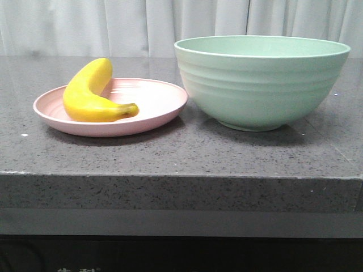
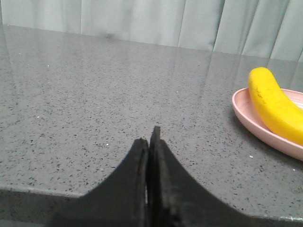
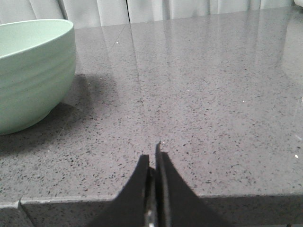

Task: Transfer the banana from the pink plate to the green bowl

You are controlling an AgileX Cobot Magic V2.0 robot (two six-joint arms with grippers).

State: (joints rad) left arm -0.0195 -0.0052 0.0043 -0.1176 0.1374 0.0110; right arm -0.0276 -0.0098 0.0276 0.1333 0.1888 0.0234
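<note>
- Pressing its two black fingers flat together with nothing between them, the left gripper sits low at the near edge of the grey speckled countertop, clear of everything on it.
- Its own wrist view shows the pink plate off to one side, well apart from the fingertips, with one rounded end of the banana lying over the plate's rim.
- The right gripper has its fingers drawn together too, only a thin slit between them, and it holds nothing; it also sits at the near edge of the counter.
- From the right wrist camera the green bowl stands on the counter, apart from the fingertips, its ribbed wall casting a shadow on the stone.
- In the front view neither arm is visible.
- There the banana lies on its side in the left half of the pink plate, its dark stem tip pointing toward the green bowl.
- The green bowl stands upright just to the right of the plate, their rims close together; whether they touch cannot be told.
- A pale curtain hangs behind the counter.
</note>
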